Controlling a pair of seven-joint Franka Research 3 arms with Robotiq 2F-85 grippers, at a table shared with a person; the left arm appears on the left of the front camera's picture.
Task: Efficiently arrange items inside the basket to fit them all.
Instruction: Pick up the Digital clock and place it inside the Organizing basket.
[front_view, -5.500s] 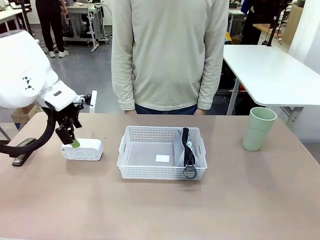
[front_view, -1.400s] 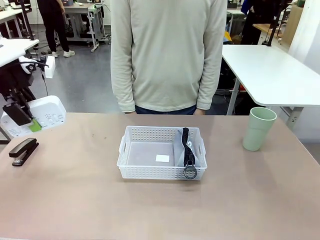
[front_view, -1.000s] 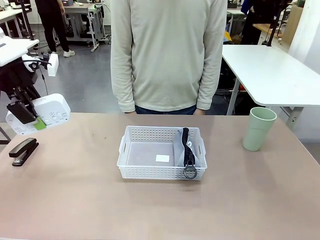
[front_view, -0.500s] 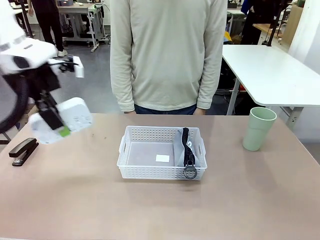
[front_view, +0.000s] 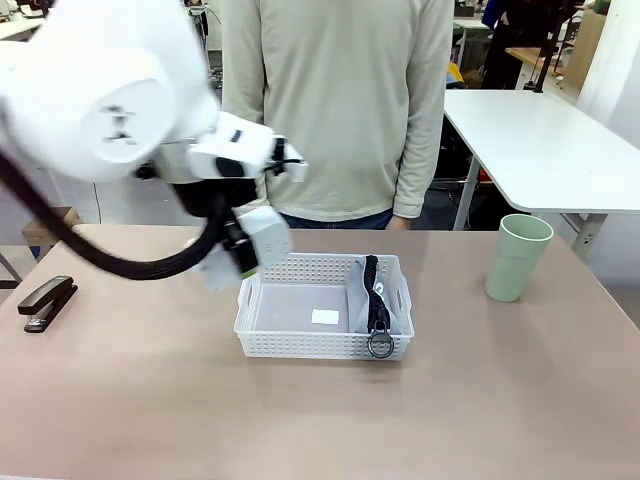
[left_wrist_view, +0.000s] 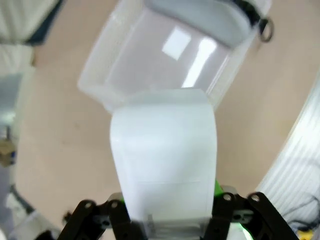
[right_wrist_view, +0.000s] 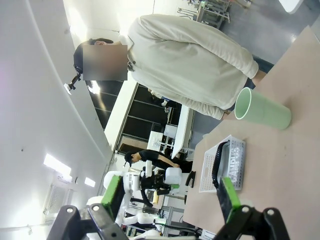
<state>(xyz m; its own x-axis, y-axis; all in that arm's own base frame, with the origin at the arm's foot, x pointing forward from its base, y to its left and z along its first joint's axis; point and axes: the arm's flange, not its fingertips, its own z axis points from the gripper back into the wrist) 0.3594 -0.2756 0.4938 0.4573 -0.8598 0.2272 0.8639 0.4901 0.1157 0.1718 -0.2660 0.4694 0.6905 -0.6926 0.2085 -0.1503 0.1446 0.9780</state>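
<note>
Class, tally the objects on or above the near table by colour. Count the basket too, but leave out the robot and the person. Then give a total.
White: 2 (basket, boxy device)
Grey: 1 (pouch)
Black: 1 (stapler)
Green: 1 (cup)
Total: 5

A tan table (front_view: 320, 420) spans the lower half of the front view. At 12 o'clock a person (front_view: 335, 100) in a cream sweater stands at its far edge, arms hanging down. A white table (front_view: 530, 140) sits behind at 2 o'clock. At 9 o'clock, beyond the tan table's edge, a brown shape (front_view: 45, 225) may be a cardboard box.
</note>
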